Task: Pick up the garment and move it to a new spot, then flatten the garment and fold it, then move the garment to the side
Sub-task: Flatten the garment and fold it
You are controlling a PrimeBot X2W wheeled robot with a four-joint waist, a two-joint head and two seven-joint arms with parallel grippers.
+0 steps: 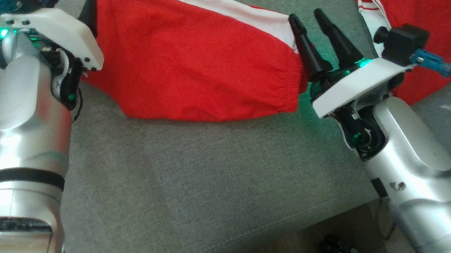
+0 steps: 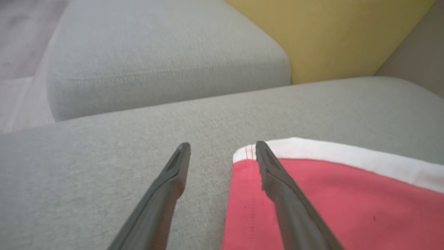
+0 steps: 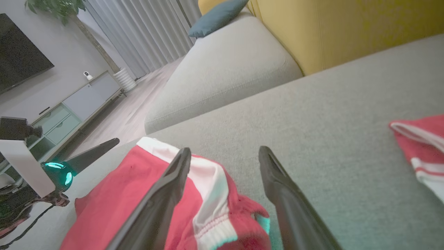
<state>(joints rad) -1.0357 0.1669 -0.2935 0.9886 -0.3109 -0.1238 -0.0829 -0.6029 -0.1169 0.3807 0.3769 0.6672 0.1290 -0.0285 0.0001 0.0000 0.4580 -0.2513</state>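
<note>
A grey seat, bearing a second red garment, meets a yellow backrest; a teal pillow lies on the next seat, with curtains, cabinet and TV beyond.

Garment: red matt woven cloth with a white stripe; hem gathered and ribbed. Sofa cushion: grey matt fabric, fine rough weave. Right forearm casing: silver, smooth, satin sheen. Right hand fingers: dark, smooth, matt plastic. Backrest: yellow, smooth.

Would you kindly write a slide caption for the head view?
Open left tool and right tool flank the red garment lying on a grey cushion.
</note>
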